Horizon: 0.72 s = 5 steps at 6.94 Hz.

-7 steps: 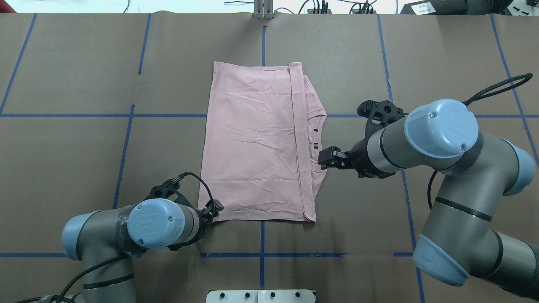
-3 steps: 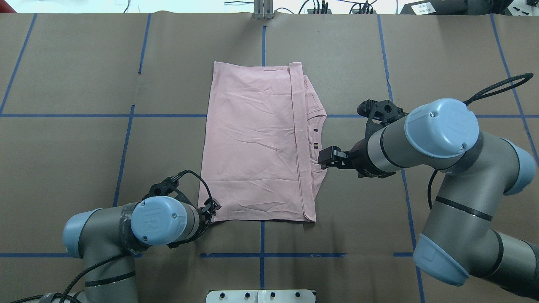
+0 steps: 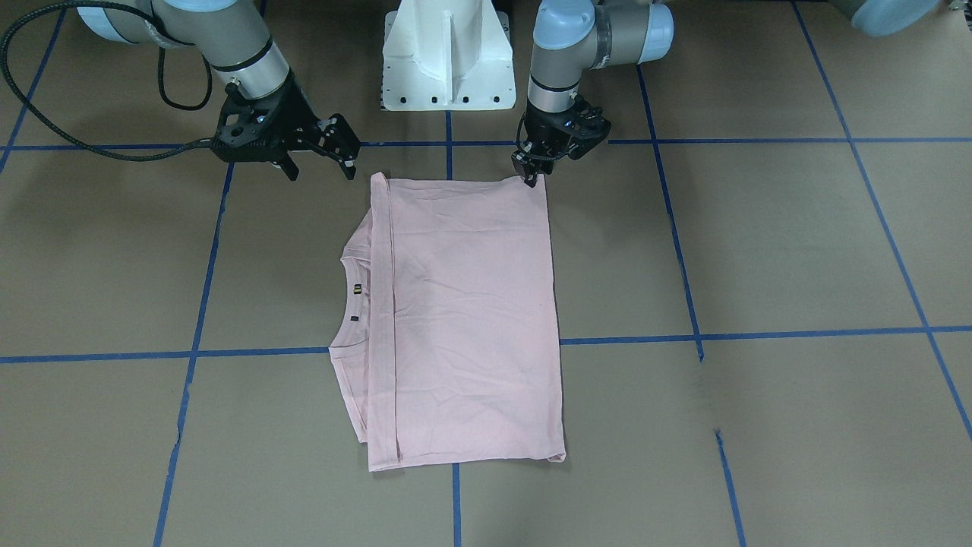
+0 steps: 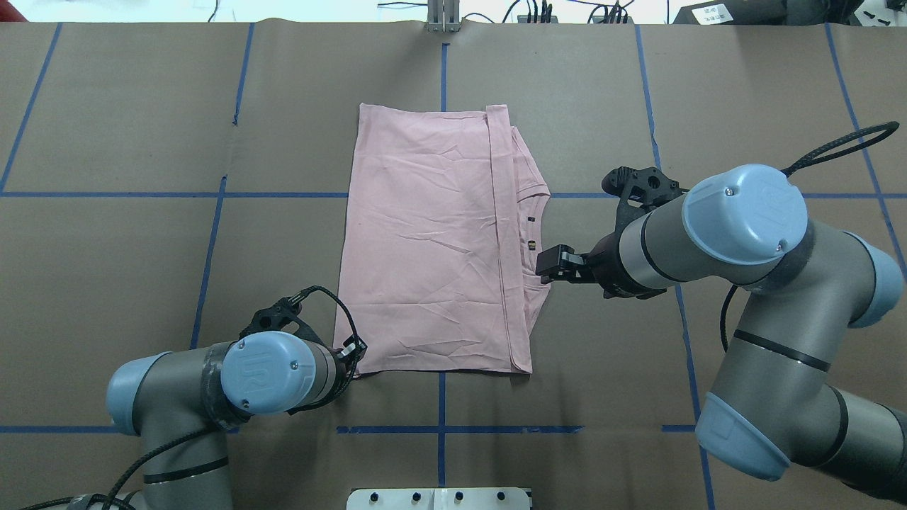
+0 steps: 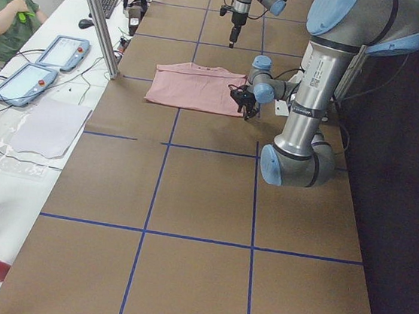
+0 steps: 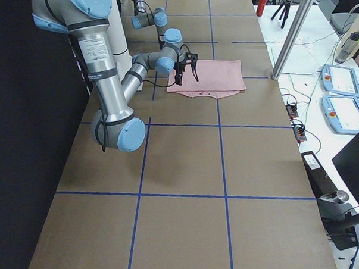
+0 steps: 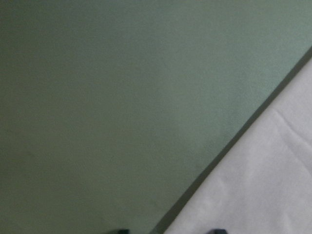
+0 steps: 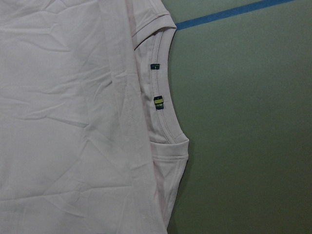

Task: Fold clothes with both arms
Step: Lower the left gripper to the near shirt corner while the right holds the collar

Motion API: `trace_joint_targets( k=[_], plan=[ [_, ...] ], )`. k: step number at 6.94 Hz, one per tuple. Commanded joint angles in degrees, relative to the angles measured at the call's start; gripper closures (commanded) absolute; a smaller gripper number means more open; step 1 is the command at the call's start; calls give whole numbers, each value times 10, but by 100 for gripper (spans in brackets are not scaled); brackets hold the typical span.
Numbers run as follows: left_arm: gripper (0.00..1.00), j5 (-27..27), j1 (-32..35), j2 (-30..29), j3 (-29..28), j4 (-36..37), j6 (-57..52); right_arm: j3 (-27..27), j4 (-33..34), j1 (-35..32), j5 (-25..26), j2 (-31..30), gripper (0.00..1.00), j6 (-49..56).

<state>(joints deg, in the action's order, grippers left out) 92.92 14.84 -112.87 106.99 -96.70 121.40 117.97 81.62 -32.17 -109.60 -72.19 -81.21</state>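
Note:
The pale pink T-shirt (image 4: 425, 241) lies folded flat with its plain back up, the collar and small tags (image 8: 158, 102) at its right edge. It also shows in the front view (image 3: 471, 319). My left gripper (image 4: 354, 350) is down at the table by the shirt's near left corner (image 3: 529, 176). In the left wrist view its two fingertips stand apart at the bottom edge, with the shirt's edge (image 7: 263, 180) running between them. My right gripper (image 4: 547, 267) hovers open and empty beside the collar side (image 3: 319, 169).
The white pedestal base (image 3: 444, 53) stands at the table's near edge between the arms. Blue tape lines cross the brown table (image 4: 142, 283). An operator's desk with tablets (image 5: 62, 51) and a metal post (image 5: 97, 15) lie past the far edge.
My left gripper has drawn slightly back and left at the shirt's near left corner. The right arm and the shirt have not moved.

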Motion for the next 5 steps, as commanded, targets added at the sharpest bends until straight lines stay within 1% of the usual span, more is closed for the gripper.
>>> trace_joint_targets(
  k=[1, 4, 5],
  plan=[
    [100, 2, 0, -3, 8, -1, -5, 1, 0, -1, 0, -1, 0, 0],
    [100, 2, 3, -10, 9, -1, -15, -1, 0, 0, 0, -1, 0, -5],
    [100, 2, 5, -10, 16, 0, -15, -5, 0, 3, 1, -1, 0, -8]
  ],
)
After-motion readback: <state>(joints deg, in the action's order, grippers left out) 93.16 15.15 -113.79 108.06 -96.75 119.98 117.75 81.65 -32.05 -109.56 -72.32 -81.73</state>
